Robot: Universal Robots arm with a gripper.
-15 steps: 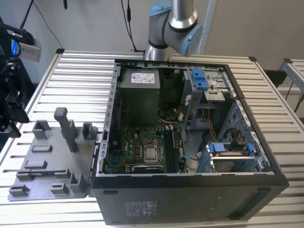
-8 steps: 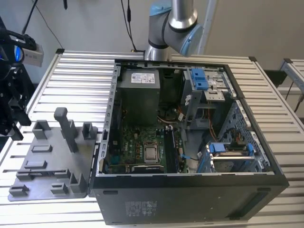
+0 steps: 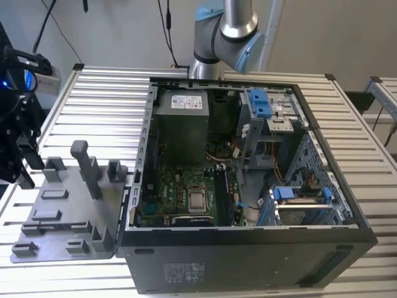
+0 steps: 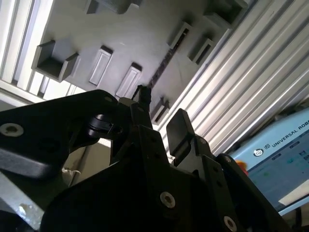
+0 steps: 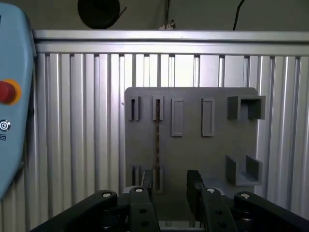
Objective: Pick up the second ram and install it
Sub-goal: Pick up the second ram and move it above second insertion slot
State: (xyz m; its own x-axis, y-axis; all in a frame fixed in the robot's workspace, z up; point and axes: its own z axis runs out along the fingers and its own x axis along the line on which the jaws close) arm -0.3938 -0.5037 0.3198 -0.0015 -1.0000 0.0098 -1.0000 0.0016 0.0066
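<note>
I read this as the pick-up step, with the grasp not yet made. The gripper hangs above the grey tray, its jaws apart and the ram in the gap between them. The ram stands on edge in the tray, a thin dark strip running between 2 slotted holders, untouched.

In the first wrist view it lies closer to 1 of the fingers than to the other, so I judge it is not centred in the gap. A clean grasp calls for the 2 fingers to straddle that thin edge squarely, 1 on each flat face, with the strip midway. It is slim, and I would expect it to tip or twist if caught off centre.

The first wrist view looks straight down and gives me that alignment. The second wrist view comes in at a slant and shows the strip lying apart from the fingertips. For where the ram has to go I turn to the exterior view: the open computer case with its green board sits just beside the tray, toward the exterior view's right, and the gripper is at the exterior view's left edge
</note>
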